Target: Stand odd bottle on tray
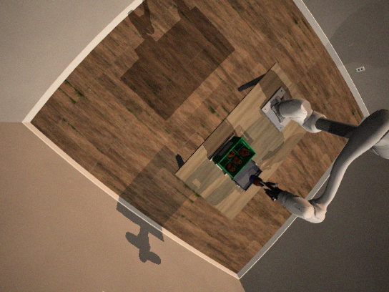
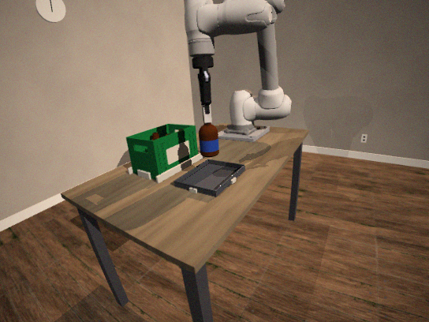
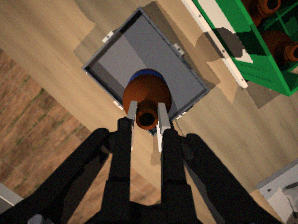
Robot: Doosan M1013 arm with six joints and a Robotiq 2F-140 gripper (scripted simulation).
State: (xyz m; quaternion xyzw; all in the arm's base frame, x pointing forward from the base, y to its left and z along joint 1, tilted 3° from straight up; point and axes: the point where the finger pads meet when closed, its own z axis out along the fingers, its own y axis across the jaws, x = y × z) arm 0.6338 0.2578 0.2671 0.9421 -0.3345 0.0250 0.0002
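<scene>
My gripper [image 1: 263, 185] [image 2: 207, 117] [image 3: 147, 112] is shut on the neck of a brown bottle with a blue label [image 1: 256, 181] [image 2: 208, 140] [image 3: 148, 92]. The bottle hangs upright in the air. In the wrist view it is over the near edge of the dark grey tray [image 1: 244, 178] [image 2: 213, 174] [image 3: 125, 55]. The green crate [image 1: 223, 150] [image 2: 150, 155] [image 3: 235, 30] stands right beside the tray. Several brown bottles [image 1: 237, 161] [image 3: 286, 46] stand in it; in the exterior view only one bottle top [image 2: 155, 136] shows above the crate's rim.
Crate and tray lie on a wooden table [image 1: 211, 190] [image 2: 177, 229] [image 3: 55, 35]. The arm's base [image 1: 277, 111] [image 2: 244, 132] is bolted to the table's far end, beyond the crate. A wall runs behind the table's crate side.
</scene>
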